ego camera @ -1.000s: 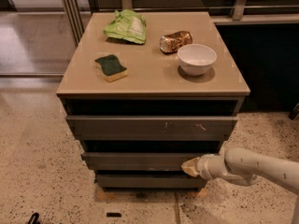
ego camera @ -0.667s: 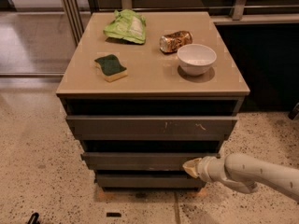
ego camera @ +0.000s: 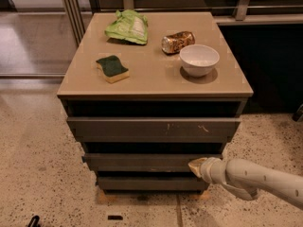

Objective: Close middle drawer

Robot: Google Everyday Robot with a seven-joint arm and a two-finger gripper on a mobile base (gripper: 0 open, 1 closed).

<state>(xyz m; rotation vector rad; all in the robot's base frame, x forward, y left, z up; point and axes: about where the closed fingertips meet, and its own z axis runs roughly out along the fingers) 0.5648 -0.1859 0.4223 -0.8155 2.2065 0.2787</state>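
Observation:
The middle drawer [ego camera: 142,162] is a plain grey-brown front, medium in width, below the widest scratched front [ego camera: 151,126] and above the narrowest front [ego camera: 147,183]. It stands slightly out from the cabinet. My gripper [ego camera: 196,166] comes in from the lower right on a pale arm, and its tip rests against the right end of the middle drawer's front.
On the tan cabinet top [ego camera: 151,82] lie a green-and-yellow sponge [ego camera: 112,68], a green chip bag [ego camera: 128,27], a crushed can [ego camera: 177,41] and a white bowl [ego camera: 199,59]. Speckled floor surrounds the cabinet. Metal rails run behind it.
The arm and gripper have shifted slightly right against the middle drawer's right end. The drawer front has not moved.

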